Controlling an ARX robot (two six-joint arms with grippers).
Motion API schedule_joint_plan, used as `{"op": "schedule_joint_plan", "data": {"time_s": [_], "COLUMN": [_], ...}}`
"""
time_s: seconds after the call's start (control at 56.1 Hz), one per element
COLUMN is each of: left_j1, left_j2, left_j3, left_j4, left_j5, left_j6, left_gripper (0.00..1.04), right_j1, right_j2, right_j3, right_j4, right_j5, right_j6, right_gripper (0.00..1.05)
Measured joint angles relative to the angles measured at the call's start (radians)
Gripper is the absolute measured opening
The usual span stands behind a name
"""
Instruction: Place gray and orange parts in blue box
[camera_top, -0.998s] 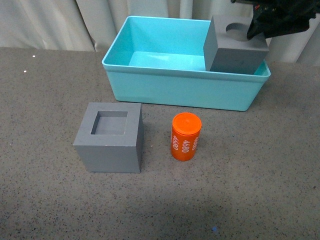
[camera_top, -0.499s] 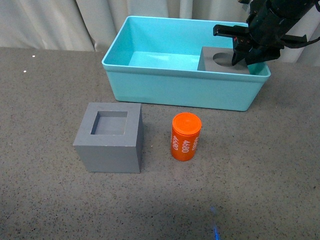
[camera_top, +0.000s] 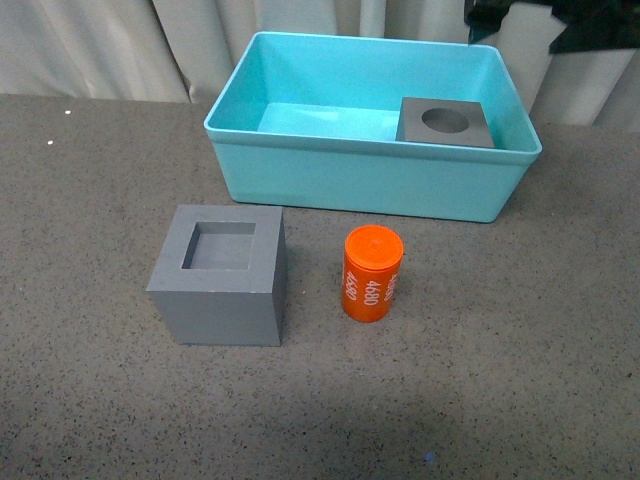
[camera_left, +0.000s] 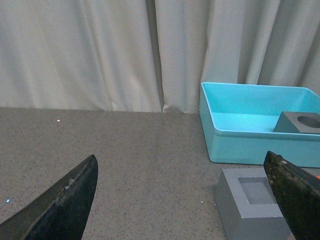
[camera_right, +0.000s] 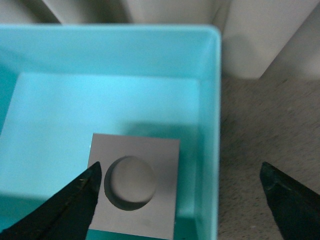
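Note:
The blue box (camera_top: 370, 180) stands at the back of the table. The gray cube with a round recess (camera_top: 446, 122) lies inside it, in its right near corner, recess up. The gray cube with a square recess (camera_top: 220, 275) and the orange cylinder marked "4680" (camera_top: 372, 273) stand on the table in front of the box. My right gripper (camera_right: 180, 167) is open and empty, high above the round-recess cube (camera_right: 134, 182); only its dark body (camera_top: 520, 20) shows at the front view's top edge. My left gripper (camera_left: 180, 159) is open and empty, high over the table left of the square-recess cube (camera_left: 250, 210).
The table is dark speckled gray (camera_top: 100, 200). Pale curtains (camera_top: 100, 50) hang close behind the box. The box's floor (camera_top: 320, 120) left of the round-recess cube is bare. The box (camera_left: 250, 147) and the cube in it (camera_left: 292, 124) also show in the left wrist view.
The right gripper let go of the round-recess cube, which now lies flat in the box. The gripper then rose up and away, nearly out of the front view.

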Motion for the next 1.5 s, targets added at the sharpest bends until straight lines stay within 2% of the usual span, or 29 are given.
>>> {"op": "schedule_joint_plan", "data": {"time_s": [0.053, 0.143, 0.374, 0.606, 0.695, 0.713, 0.749, 0.767, 0.802, 0.838, 0.909, 1.052, 1.141, 1.248, 1.337, 1.497], "left_j1": [0.0, 0.0, 0.0, 0.0, 0.0, -0.018, -0.065, -0.082, -0.106, -0.118, -0.132, -0.176, -0.227, -0.247, -0.247, -0.242], "left_j2": [0.0, 0.0, 0.0, 0.0, 0.0, 0.02, 0.111, 0.161, 0.272, 0.352, 0.536, 0.797, 1.071, 1.297, 1.443, 1.571], "left_j3": [0.0, 0.0, 0.0, 0.0, 0.0, 0.011, 0.054, 0.063, 0.08, 0.094, 0.136, 0.204, 0.29, 0.39, 0.473, 0.563], "left_j4": [0.0, 0.0, 0.0, 0.0, 0.0, -0.026, -0.116, -0.113, -0.069, -0.016, 0.121, 0.283, 0.406, 0.439, 0.407, 0.343], "left_j5": [0.0, 0.0, 0.0, 0.0, -0.001, -0.046, -0.208, -0.266, -0.332, -0.344, -0.332, -0.302, -0.259, -0.214, -0.15, -0.095], "left_j6": [0.0, 0.0, 0.0, 0.0, -0.001, -0.028, -0.1, -0.136, -0.184, -0.206, -0.244, -0.301, -0.344, -0.351, -0.346, -0.333], "left_gripper": [0.98, 0.98, 0.98, 0.98, 0.98, 0.98, 0.98, 0.98, 0.98, 0.98, 0.98, 0.98, 0.98, 0.98, 0.98, 0.98], "right_j1": [0.0, 0.0, -0.002, 0.01, 0.016, 0.016, 0.016, 0.016, 0.016, 0.016, 0.016, 0.016, 0.016, 0.016, 0.016, 0.016], "right_j2": [-0.053, -0.161, -0.438, -0.711, -0.723, -0.724, -0.724, -0.724, -0.726, -0.727, -0.727, -0.727, -0.727, -0.727, -0.727, -0.727], "right_j3": [-0.05, -0.154, -0.476, -0.84, -0.867, -0.867, -0.867, -0.867, -0.867, -0.867, -0.867, -0.867, -0.867, -0.867, -0.867, -0.867], "right_j4": [0.053, 0.142, 0.367, 0.415, 0.417, 0.419, 0.422, 0.422, 0.422, 0.422, 0.422, 0.422, 0.422, 0.422, 0.422, 0.422], "right_j5": [0.026, 0.039, 0.097, 0.017, 0.011, 0.011, 0.011, 0.011, 0.012, 0.011, 0.011, 0.011, 0.011, 0.011, 0.011, 0.011], "right_j6": [-0.015, -0.03, -0.081, -0.056, -0.056, -0.056, -0.056, -0.056, -0.056, -0.056, -0.056, -0.056, -0.056, -0.056, -0.056, -0.056], "right_gripper": [0.97, 0.94, 0.95, 0.95, 0.95, 0.95, 0.95, 0.95, 0.95, 0.95, 0.95, 0.95, 0.95, 0.95, 0.95, 0.95]}}
